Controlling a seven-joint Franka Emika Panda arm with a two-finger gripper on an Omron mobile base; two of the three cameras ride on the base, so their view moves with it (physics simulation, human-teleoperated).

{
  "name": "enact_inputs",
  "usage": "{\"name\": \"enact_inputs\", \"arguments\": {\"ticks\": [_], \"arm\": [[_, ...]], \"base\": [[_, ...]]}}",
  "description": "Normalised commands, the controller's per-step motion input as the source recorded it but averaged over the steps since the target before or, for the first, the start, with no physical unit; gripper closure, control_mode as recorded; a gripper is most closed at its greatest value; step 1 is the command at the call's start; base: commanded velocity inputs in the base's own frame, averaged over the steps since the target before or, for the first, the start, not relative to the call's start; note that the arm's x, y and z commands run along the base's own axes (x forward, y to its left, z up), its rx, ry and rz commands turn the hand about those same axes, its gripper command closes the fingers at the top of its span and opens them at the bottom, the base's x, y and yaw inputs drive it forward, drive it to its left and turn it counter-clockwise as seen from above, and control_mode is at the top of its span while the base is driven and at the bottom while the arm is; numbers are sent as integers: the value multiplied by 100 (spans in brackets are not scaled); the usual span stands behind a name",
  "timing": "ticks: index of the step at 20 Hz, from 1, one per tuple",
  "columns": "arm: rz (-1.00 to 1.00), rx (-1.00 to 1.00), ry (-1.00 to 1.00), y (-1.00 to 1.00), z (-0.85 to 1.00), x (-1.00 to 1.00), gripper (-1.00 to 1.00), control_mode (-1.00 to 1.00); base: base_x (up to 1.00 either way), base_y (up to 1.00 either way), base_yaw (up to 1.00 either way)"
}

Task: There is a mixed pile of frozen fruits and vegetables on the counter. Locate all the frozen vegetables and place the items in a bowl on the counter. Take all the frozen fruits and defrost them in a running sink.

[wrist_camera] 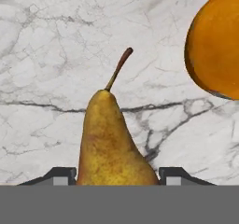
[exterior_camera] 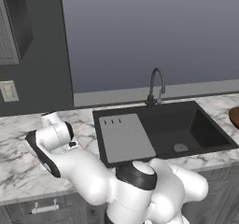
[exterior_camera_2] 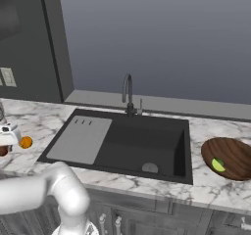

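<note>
**Pear between the fingers at the left end of the counter**

In my hand view the gripper [wrist_camera: 116, 174] sits low over the white marble counter [wrist_camera: 46, 55], and the brown stemmed fruit [wrist_camera: 112, 139], a yellow-brown pear, stands right between the two dark fingertips [wrist_camera: 60, 175]. Each tip meets a flank of the pear at its wide lower body, so I read the jaws as pinched on the pear rather than standing free. Its thin stem points up and slightly right in that view. Whether the pear rests on the marble or is off it, I cannot tell from here.

The orange ball [wrist_camera: 217, 43] lies just beside the pear, at the upper right of the hand view, apart from it with bare marble between them. In the right base view I see that same orange ball [exterior_camera_2: 25, 142] on the counter near the left edge, left of the sink [exterior_camera_2: 142, 143], with the white hand just beside it.

The sink is a matte black basin with a grey drainboard [exterior_camera_2: 81, 138] on its left side and a dark arched tap [exterior_camera_2: 128, 94] behind it.

On the far side of the sink, on the counter to the right, stands the reddish-brown bowl [exterior_camera_2: 235, 153]. The pale yellow-green bit [exterior_camera_2: 218, 165] lies inside it, toward its near left wall.
</note>
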Motion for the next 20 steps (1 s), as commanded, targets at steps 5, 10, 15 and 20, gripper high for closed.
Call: {"name": "enact_inputs", "arguments": {"ticks": [5,10,15,20], "arm": [[-11,1,-1,-53,48,-50,100,-100],[-22,0,-1,-46,33,-34,100,-100],[-26,0,0,-52,29,-10,100,-100],[-25,-7,0,-55,33,0,100,-100]], "base": [[0,0,0],[0,0,0],[0,0,0],[0,0,0]]}}
